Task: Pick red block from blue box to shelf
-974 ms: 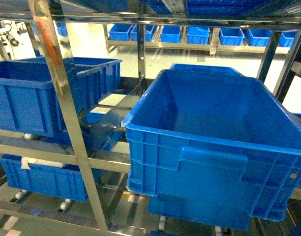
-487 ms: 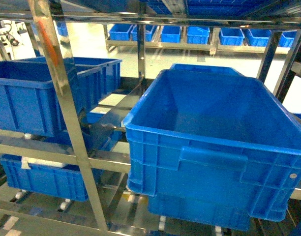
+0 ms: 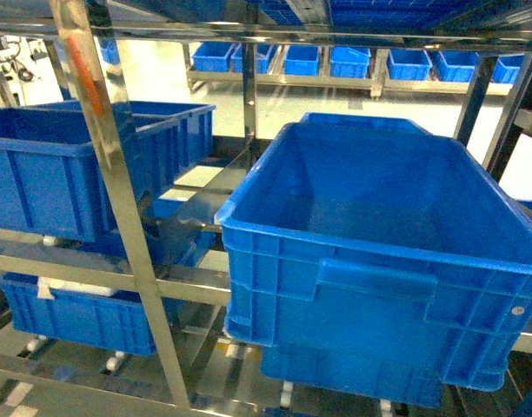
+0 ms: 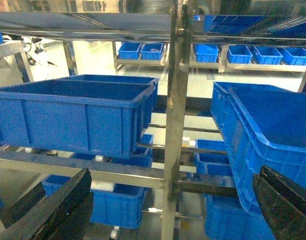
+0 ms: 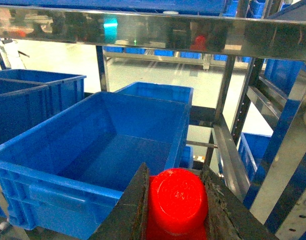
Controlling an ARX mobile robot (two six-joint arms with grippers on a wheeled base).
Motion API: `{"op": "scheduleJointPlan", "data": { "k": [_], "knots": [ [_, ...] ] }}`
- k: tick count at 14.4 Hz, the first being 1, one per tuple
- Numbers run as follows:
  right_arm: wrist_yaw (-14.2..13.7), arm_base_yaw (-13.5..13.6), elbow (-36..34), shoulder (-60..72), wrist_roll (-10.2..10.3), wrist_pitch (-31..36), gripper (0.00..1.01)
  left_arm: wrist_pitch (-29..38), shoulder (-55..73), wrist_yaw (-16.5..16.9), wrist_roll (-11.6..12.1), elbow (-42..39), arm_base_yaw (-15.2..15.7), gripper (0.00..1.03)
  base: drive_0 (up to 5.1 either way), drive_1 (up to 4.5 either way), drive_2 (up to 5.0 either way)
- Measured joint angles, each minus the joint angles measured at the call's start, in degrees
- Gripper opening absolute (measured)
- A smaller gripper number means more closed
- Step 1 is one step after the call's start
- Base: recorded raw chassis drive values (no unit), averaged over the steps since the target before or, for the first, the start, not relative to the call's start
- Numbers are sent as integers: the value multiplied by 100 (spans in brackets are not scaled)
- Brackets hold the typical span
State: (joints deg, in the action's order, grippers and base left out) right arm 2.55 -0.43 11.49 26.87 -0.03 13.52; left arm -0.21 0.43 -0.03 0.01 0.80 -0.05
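Right wrist view, and there it is: the red block sits pinched between the two dark fingers of the right gripper, jaws closed against its flanks, smooth, rounded face turned up toward the camera. It hangs in front of the shelf, just short of the near rim of a large blue crate on the rack. The blue box it came from is in plain view.

The left gripper shows its jaws spread wide at the bottom corners of its own view, nothing between them, facing a steel upright and another crate.

The head camera sees only rack and crates; neither arm enters it.

How will the block handle? Looks like hard, glossy plastic, light and stiff, so no crushing worry, but those smooth sides could be slippery and let it twist under a loose pinch. The flat flanks are the right place to hold, and that appears to be where the fingers are. The placing on the shelf is not yet done.
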Motion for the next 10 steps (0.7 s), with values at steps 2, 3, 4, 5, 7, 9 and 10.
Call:
{"op": "scheduleJointPlan", "data": {
  "k": [2,3,4,5,7,9,10],
  "knots": [
    [0,0,2,-28,0,13,23,20,0,0,0,0,0,98,-2,423,-428],
    [0,0,2,-26,0,4,23,0,0,0,0,0,0,98,1,415,-412],
    [0,0,0,-22,0,0,23,0,0,-2,0,0,0,98,2,276,-272],
    [0,0,2,-22,0,0,23,2,0,0,0,0,0,98,5,109,-100],
    [0,0,0,2,0,-2,23,-13,0,-2,0,0,0,98,0,0,0],
    [0,0,0,2,0,0,23,0,0,0,0,0,0,98,0,0,0],
    [0,0,0,0,0,2,23,-2,0,-2,0,0,0,98,0,0,0]
  ]
}}
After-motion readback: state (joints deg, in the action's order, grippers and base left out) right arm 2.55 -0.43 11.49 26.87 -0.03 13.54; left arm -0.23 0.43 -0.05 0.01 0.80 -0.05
